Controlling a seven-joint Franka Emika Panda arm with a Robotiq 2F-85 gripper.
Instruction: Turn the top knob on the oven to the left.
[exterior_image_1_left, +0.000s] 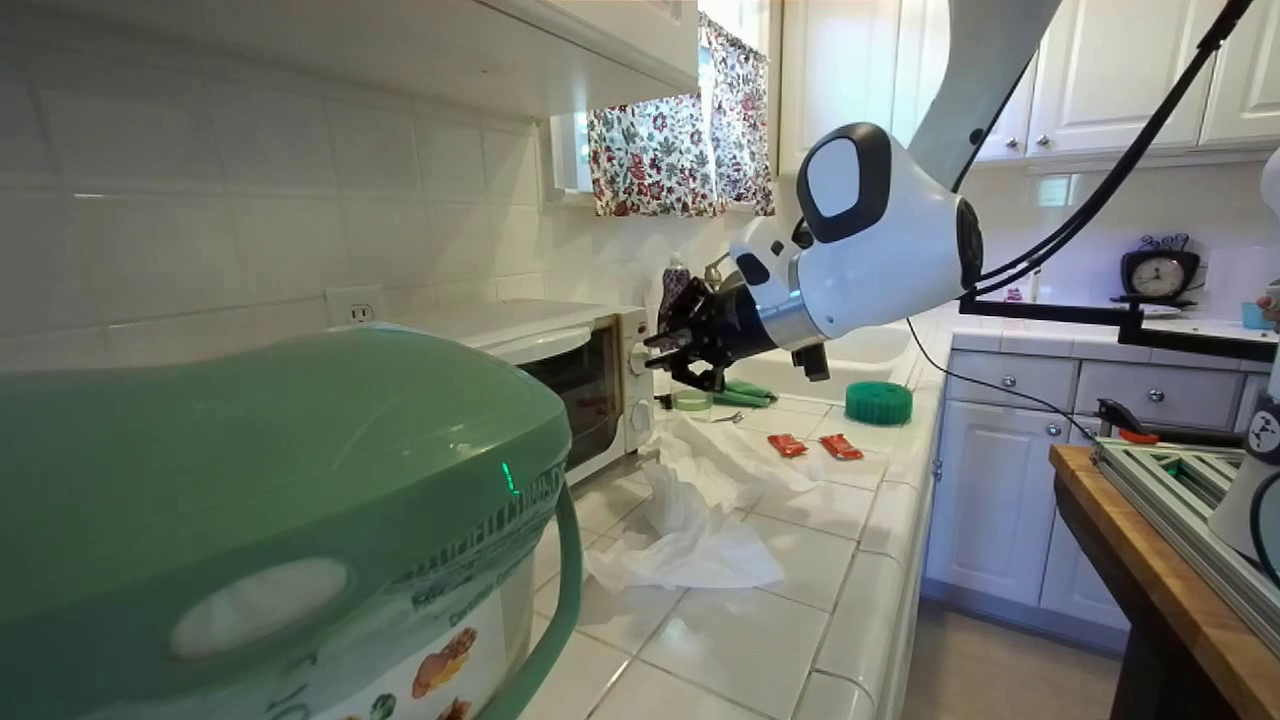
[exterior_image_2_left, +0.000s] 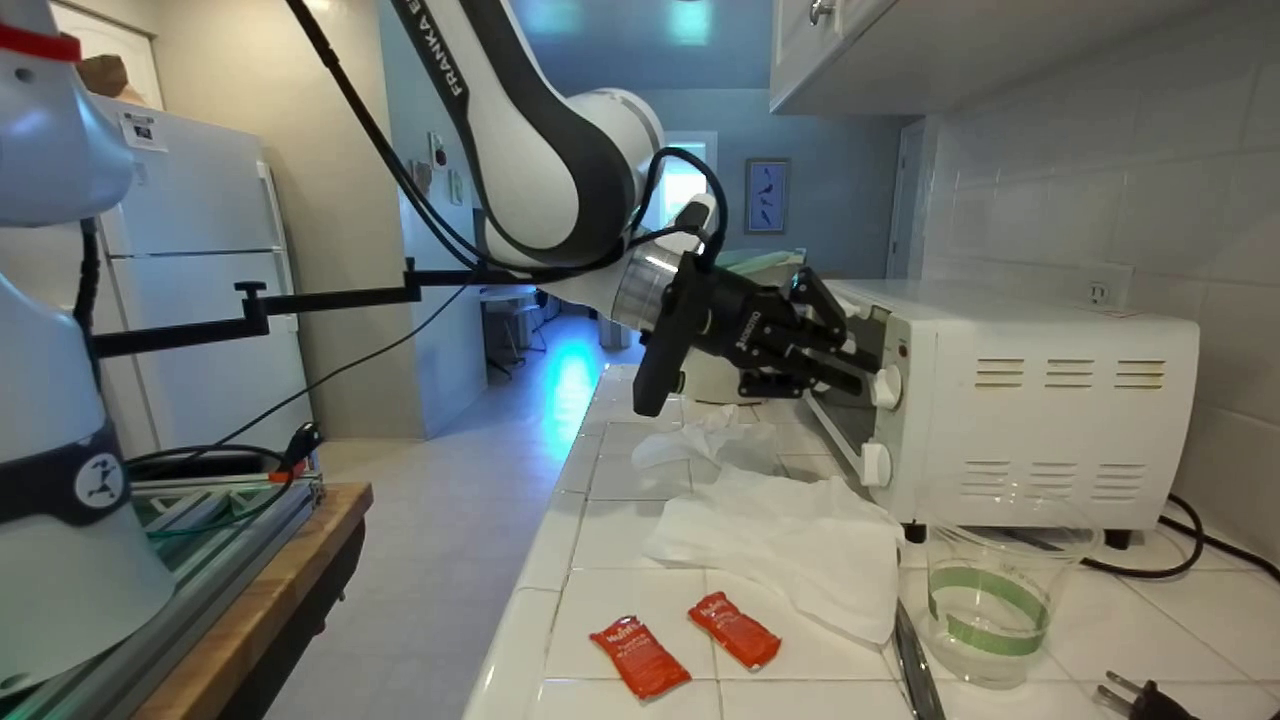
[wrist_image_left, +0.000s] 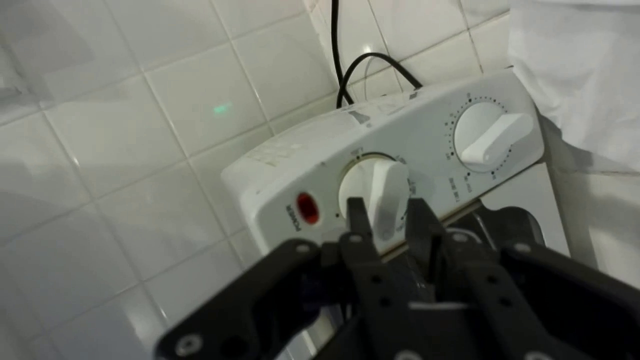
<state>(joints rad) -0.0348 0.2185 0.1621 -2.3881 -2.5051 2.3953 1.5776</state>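
White top knob (wrist_image_left: 386, 182) of the oven (exterior_image_2_left: 1060, 430), directly ahead of my remote, spread pincer (wrist_image_left: 388, 212); contact I cannot judge.

A white toaster oven (exterior_image_2_left: 1060, 400) stands at three o'clock on the tiled desk (exterior_image_2_left: 615, 540) in an exterior view. The black pincer (exterior_image_2_left: 866, 373) points at the oven's top knob (exterior_image_2_left: 888, 388); whether they touch is unclear. White paper (exterior_image_2_left: 780, 545) lies at five o'clock, two red packets (exterior_image_2_left: 641, 658) near six, and a clear, green-banded cup (exterior_image_2_left: 990, 605) stands upright at four.
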